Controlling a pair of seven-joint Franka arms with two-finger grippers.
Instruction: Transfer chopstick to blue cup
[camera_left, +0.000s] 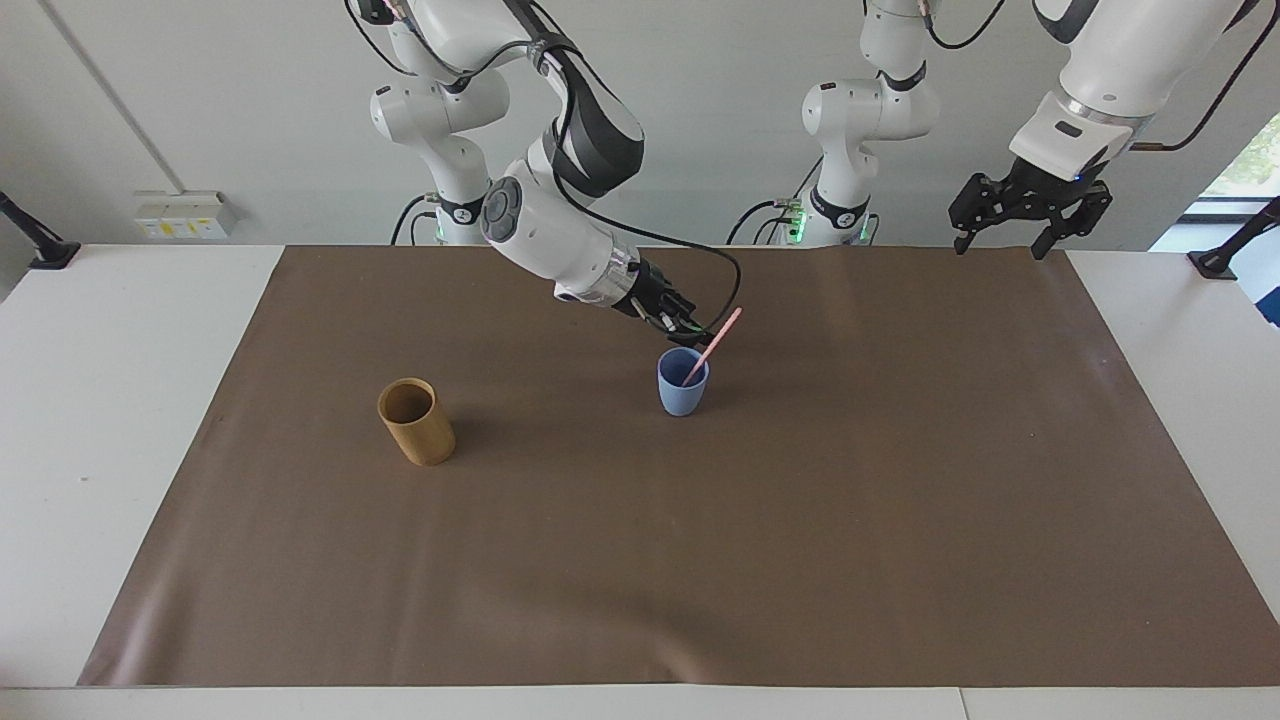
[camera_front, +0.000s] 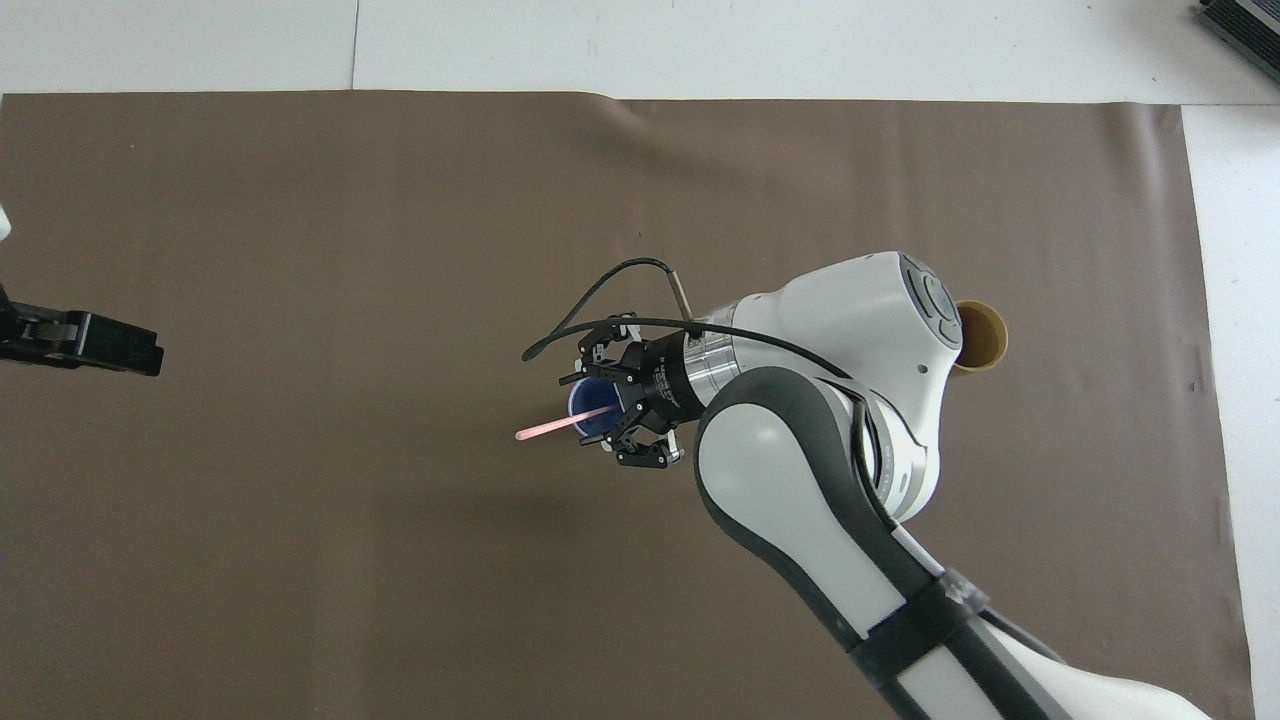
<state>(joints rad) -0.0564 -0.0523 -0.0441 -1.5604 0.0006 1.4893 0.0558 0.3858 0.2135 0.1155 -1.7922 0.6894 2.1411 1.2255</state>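
Table (camera_left: 120, 420) with brown mat (camera_left: 800, 520). Tan cylindrical cup (camera_left: 417, 421) upright toward right arm's end. Blue cup (camera_left: 683, 383) mid-mat, upright. Right claw (camera_left: 688, 325) just above blue cup, fingers spread, gripping nothing. Left claw (camera_left: 1030, 205) waits, wide, over mat's side edge. Pink chopstick (camera_left: 711, 347) in blue cup, leaning on rim toward left arm's end.

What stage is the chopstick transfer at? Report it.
Done: the chopstick stands in the blue cup, leaning on its rim toward the left arm's end. In hand: the right gripper, open, sits just over the cup. Left: pull that arm clear. The left gripper waits, open, over the mat's side edge.
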